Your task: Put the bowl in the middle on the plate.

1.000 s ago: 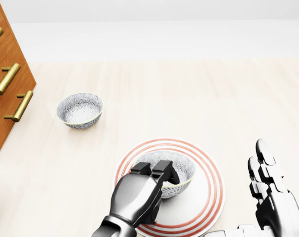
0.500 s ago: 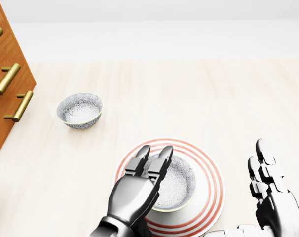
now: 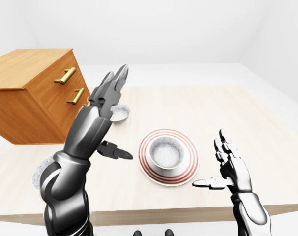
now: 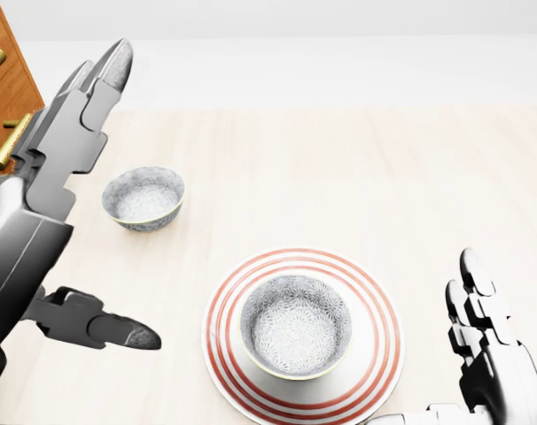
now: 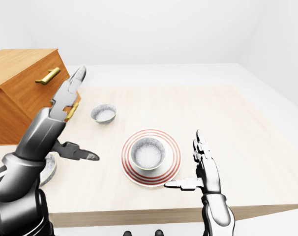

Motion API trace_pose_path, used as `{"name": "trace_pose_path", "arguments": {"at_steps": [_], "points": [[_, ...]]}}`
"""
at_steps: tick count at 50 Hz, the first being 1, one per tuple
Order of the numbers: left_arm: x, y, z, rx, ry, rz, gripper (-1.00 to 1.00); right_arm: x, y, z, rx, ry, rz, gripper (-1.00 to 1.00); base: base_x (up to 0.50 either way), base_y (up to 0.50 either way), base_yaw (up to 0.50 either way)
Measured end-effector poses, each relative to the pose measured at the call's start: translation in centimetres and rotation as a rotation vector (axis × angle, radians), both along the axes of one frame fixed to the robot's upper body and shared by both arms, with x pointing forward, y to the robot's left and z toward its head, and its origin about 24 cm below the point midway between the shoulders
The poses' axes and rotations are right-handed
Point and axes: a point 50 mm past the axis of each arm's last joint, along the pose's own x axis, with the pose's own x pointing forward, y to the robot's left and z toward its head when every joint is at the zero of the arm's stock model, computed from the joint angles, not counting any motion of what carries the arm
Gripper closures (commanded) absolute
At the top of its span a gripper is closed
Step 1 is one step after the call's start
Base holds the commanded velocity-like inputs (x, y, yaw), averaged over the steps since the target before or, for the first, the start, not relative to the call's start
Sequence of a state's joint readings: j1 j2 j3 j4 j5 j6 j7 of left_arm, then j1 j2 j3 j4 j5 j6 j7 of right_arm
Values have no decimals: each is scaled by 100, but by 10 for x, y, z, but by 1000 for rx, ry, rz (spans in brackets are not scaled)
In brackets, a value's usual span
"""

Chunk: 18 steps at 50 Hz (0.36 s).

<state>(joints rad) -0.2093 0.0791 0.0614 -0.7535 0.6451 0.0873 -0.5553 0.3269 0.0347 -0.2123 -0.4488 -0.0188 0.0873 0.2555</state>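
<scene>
- The room is white and bare, and a big pale wooden table (image 5: 198, 113) fills most of each view.
- A brown wooden cabinet (image 3: 31, 98) with gold handles (image 3: 65, 75) sits on the table's left side.
- No words or labels show on anything.
- The bowl (image 4: 295, 326) sits upright in the middle of the red-ringed plate (image 4: 375, 354), near the table's bottom edge.
- A second bowl (image 4: 143, 198) stands apart to the upper left, and a third bowl (image 5: 49, 168) peeks out behind the left arm.
- The left hand (image 4: 51, 204) is up high with fingers spread open, holding nothing.
- The right hand (image 5: 204, 169) is open too, just right of the plate.
- The table's right side has lots of bare room.
</scene>
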Motion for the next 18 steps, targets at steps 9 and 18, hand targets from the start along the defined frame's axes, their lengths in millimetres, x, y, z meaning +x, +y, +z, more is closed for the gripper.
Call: {"name": "trace_pose_path", "arguments": {"at_steps": [9, 18], "points": [[-29, 54, 28, 96, -89, 100, -100, -1, 1, 4, 3, -18, 7, -100, 0, 0, 0], [-69, 88, 68, 184, -262, 163, -100, -2, 1, 6, 1, -23, 11, -100, 0, 0, 0]]}}
